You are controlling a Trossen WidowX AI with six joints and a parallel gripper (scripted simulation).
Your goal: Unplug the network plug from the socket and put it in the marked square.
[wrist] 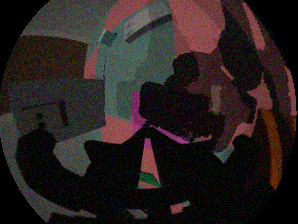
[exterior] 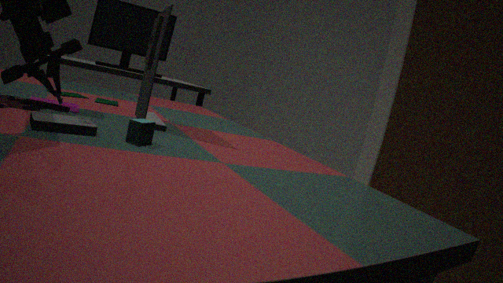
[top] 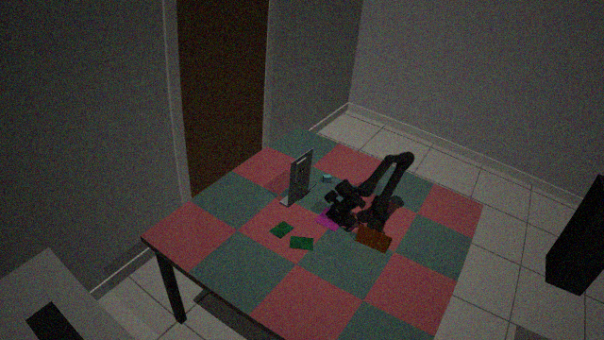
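Magenta shows just under the fingers [exterior: 58, 80], so we take the marked magenta square [top: 327, 220] as our landmark. We see the fingers nearly shut, pinched on a small dark thing that we read as the plug [wrist: 174, 104]. In this dim light it barely separates from the fingers themselves. It hangs low over the near edge of the magenta square; whether it touches the bench [top: 307, 302] we cannot tell.

The black arm [top: 394, 177] rises behind the magenta square, bends at a high elbow and comes back down to the wrist.

A flat grey block [exterior: 63, 123] lies just beside the square in the exterior view. An orange patch [top: 374, 238] lies near the square, on the arm-base side. Two green patches [top: 281, 229] [top: 301, 243] lie on the opposite side, a little farther off.

Beyond the square stands the upright grey panel [top: 300, 177], apart from the fingers. A small teal cube [top: 327, 178] sits near its foot.
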